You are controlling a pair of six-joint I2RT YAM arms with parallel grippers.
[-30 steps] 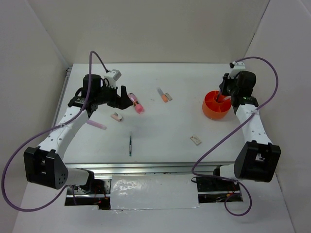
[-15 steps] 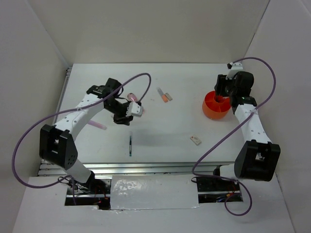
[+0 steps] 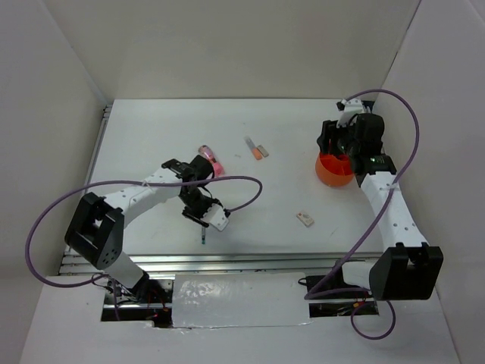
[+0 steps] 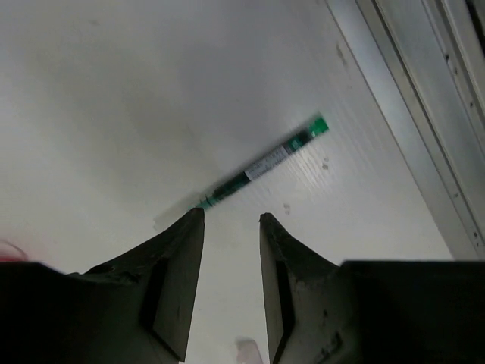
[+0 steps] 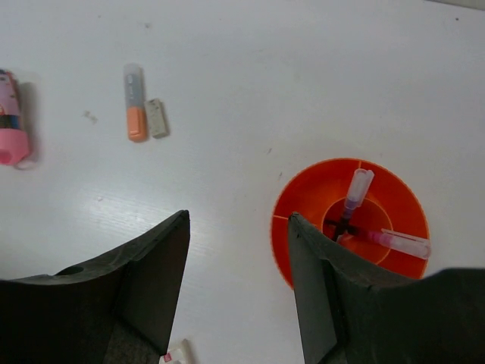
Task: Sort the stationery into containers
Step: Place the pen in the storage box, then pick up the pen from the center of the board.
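Observation:
My left gripper (image 3: 201, 220) is open and empty, low over the table. In the left wrist view its fingertips (image 4: 231, 216) sit just short of a thin dark pen with a green end (image 4: 258, 165), the left fingertip nearly at the pen's tip. That pen (image 3: 204, 236) lies near the front edge. My right gripper (image 3: 331, 152) is open and empty (image 5: 236, 218), above the left edge of the orange tub (image 3: 333, 179). The tub (image 5: 318, 189) holds a lilac pen (image 5: 355, 193) and a pink pen (image 5: 399, 242).
A pink stubby tube (image 3: 212, 161) lies mid-left, also seen in the right wrist view (image 5: 11, 129). An orange tube (image 5: 136, 121) and a grey block (image 5: 157, 117) lie side by side at mid-table. A white eraser (image 3: 305, 218) lies centre right. The table's metal front rail (image 4: 424, 114) runs close by the dark pen.
My left arm has swung from beside the pink tube toward the front edge, down to the dark pen. My right gripper has shifted left, off the tub's centre.

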